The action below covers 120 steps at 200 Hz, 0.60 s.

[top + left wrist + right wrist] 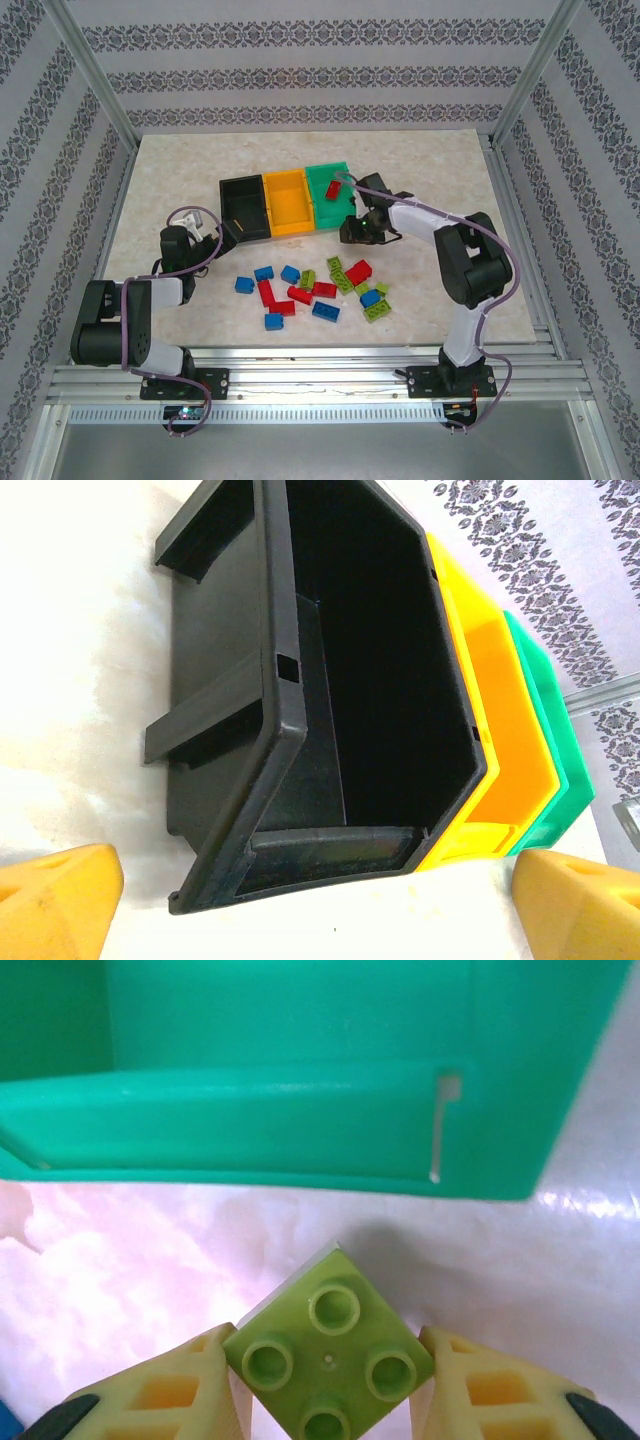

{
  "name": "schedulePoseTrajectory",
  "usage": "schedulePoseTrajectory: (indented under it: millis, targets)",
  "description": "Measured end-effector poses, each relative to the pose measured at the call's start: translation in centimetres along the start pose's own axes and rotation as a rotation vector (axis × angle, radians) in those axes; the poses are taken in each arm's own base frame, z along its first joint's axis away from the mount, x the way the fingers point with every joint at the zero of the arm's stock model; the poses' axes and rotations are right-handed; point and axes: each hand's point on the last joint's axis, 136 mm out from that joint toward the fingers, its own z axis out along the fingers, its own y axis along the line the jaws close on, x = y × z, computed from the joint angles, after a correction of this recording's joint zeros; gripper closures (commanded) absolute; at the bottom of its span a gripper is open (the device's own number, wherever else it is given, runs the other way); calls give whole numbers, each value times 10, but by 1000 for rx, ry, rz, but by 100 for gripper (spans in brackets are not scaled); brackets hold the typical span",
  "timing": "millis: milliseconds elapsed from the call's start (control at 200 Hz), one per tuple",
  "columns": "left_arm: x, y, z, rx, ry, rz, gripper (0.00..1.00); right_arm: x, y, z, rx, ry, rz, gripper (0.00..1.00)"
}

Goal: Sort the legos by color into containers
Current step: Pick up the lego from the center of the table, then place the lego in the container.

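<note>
My right gripper (328, 1372) is shut on a lime green lego (330, 1358), pinching two opposite corners, studs towards the camera. It hangs just in front of the green container's front wall (280, 1120). From above, the right gripper (358, 232) sits at the near side of the green container (322, 212), which holds a red lego (334, 190). The orange-yellow container (288, 200) adjoins it, and the black container (243, 205) adjoins the orange-yellow one. My left gripper (205, 232) stands open by the black container (280, 680), with nothing between its fingers (60, 895). Several red, blue and green legos (320, 285) lie scattered on the table.
The legos lie between the two arms, near the table's front. The marble-patterned table (430, 160) is framed by metal rails and patterned walls. The orange-yellow bin (510, 730) and green bin (555, 750) lie beyond the black one in the left wrist view.
</note>
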Motion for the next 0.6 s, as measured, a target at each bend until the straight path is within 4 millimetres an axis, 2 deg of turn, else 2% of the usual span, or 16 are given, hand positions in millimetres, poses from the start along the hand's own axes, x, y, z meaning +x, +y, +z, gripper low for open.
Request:
schedulePoseTrajectory:
  millis: [75,170,345,465,535,600]
  targets:
    - [0,0,0,0,0,0,0,-2,6,-12,-27,-13,6,66]
    - [0,0,0,0,0,0,0,-6,26,-25,-52,-36,-28,65]
    - [0,0,0,0,0,0,0,-24,98,-36,-130,-91,-161,64]
    - [0,0,0,0,0,0,0,-45,142,-36,-168,-141,-230,61]
    - [0,0,0,0,-1,0,0,-59,157,-32,-173,-168,-251,57]
    - [0,0,0,1,-1,1,0,-72,163,-26,-163,-187,-255,54]
